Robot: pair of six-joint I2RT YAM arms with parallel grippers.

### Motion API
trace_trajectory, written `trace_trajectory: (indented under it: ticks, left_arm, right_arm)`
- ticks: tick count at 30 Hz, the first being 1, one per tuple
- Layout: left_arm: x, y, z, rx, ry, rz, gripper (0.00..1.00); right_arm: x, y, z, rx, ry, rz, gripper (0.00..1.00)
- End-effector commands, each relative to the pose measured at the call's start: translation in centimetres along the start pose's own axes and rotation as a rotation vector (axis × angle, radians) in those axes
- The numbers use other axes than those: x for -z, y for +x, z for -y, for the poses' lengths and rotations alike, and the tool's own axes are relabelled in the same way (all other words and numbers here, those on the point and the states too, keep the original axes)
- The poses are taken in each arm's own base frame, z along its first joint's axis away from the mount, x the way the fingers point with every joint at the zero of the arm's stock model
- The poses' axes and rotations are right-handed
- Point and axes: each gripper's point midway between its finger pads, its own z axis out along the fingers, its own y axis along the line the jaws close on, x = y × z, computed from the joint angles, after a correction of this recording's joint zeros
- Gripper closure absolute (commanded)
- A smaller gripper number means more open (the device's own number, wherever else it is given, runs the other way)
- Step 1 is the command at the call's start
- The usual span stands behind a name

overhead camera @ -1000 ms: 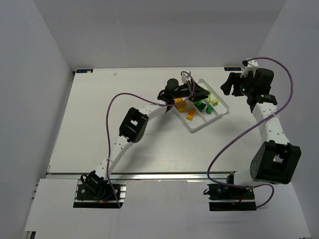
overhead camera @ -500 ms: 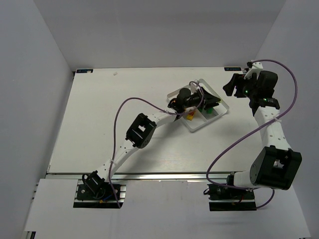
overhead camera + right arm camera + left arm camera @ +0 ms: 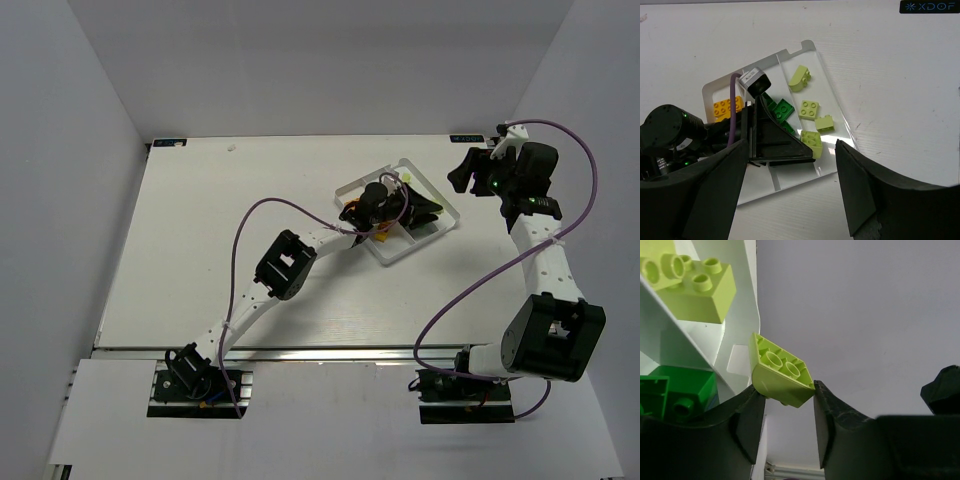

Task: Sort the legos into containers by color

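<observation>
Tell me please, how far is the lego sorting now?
Nearly finished, it seems. In the tray, orange bricks, dark green bricks and pale green bricks lie in separate compartments. The left gripper holds one more pale brick to drop. No loose brick shows on the table, though the left arm hides part.

The table (image 3: 200,250) is a white rectangular surface, evenly lit. Plain pale grey walls (image 3: 60,150) enclose it on the left, far and right sides. A metal rail (image 3: 330,352) runs along its near edge.
</observation>
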Motion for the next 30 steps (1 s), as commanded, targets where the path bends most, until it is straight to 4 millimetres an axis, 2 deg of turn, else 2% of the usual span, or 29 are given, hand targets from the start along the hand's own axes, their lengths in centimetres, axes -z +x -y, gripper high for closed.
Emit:
trace_trajectory:
  ticks: [1,4,8,12,14,16,17,18,19,20,21,22,23,24,25,26,27,28,29,30]
  left_arm:
    - [-0.5,0.3,2.1,0.001,0.018,0.012,0.47]
    - [-0.5,0.3,1.9,0.017,0.020,0.011,0.38]
    - [-0.5,0.2,1.8,0.026,0.026,0.014,0.32]
    - [-0.4,0.2,3.3,0.016,0.064,0.014,0.31]
    - [-0.4,0.2,4.4,0.005,0.086,0.017,0.35]
    - [-0.1,0.4,6.8,-0.027,0.131,0.018,0.41]
    - [0.3,-0.3,7.8,-0.045,0.148,0.025,0.50]
    - [0.9,-0.5,10.3,-0.087,0.185,0.021,0.57]
    - [1.4,-1.1,11.3,-0.109,0.200,0.028,0.65]
    - [1.9,-1.4,12.0,-0.128,0.201,0.030,0.85]
    - [2.8,-1.5,14.5,-0.195,0.225,0.022,0.93]
    - [3.6,-1.8,15.6,-0.226,0.229,0.021,1.00]
    - [4.8,-3.0,17.0,-0.267,0.239,0.040,1.00]
    - [5.7,-3.4,15.2,-0.307,0.190,0.034,1.00]
    - [7.8,-3.2,19.3,-0.372,0.221,0.044,1.00]
    - [9.6,-4.7,19.8,-0.408,0.205,0.079,0.85]
    - [11.1,-5.2,15.9,-0.422,0.095,0.090,0.70]
    - [13.7,-5.0,19.8,-0.473,0.098,0.135,0.61]
    - [16.1,-6.5,19.1,-0.522,0.031,0.175,0.51]
    - [18.1,-6.4,15.2,-0.502,-0.062,0.177,0.25]
  right_arm:
    - [1.0,-2.2,-0.6,0.022,-0.014,0.065,0.25]
    - [1.1,-2.4,-0.6,0.023,-0.014,0.067,0.25]
    - [1.1,-2.3,-0.6,0.025,-0.017,0.059,0.25]
    - [1.3,-2.3,-0.8,0.024,-0.020,0.059,0.25]
    - [1.3,-2.3,-0.9,0.027,-0.027,0.057,0.25]
    - [1.4,-2.4,-1.8,0.052,-0.078,0.052,0.25]
    - [1.5,-2.3,-2.4,0.051,-0.112,0.046,0.23]
    - [1.8,-2.7,-3.9,0.100,-0.208,0.051,0.21]
    - [2.1,-2.5,-4.8,0.117,-0.265,0.042,0.20]
    - [2.8,-2.6,-6.4,0.163,-0.367,0.051,0.18]
    - [3.2,-3.0,-7.2,0.177,-0.410,0.061,0.15]
    - [3.4,-3.1,-7.6,0.174,-0.436,0.067,0.11]
    - [3.6,-3.6,-8.2,0.150,-0.453,0.077,0.11]
    - [3.6,-3.6,-8.2,0.129,-0.454,0.073,0.11]
    - [3.6,-4.3,-8.3,0.125,-0.450,0.079,0.11]
    - [3.2,-3.9,-7.7,0.086,-0.411,0.043,0.11]
    - [3.0,-3.9,-7.3,0.074,-0.390,0.027,0.11]
    - [3.1,-5.0,-7.1,0.078,-0.367,0.032,0.11]
    - [2.6,-4.4,-6.2,0.051,-0.320,-0.011,0.11]
    - [2.4,-4.4,-5.8,0.051,-0.300,-0.019,0.11]
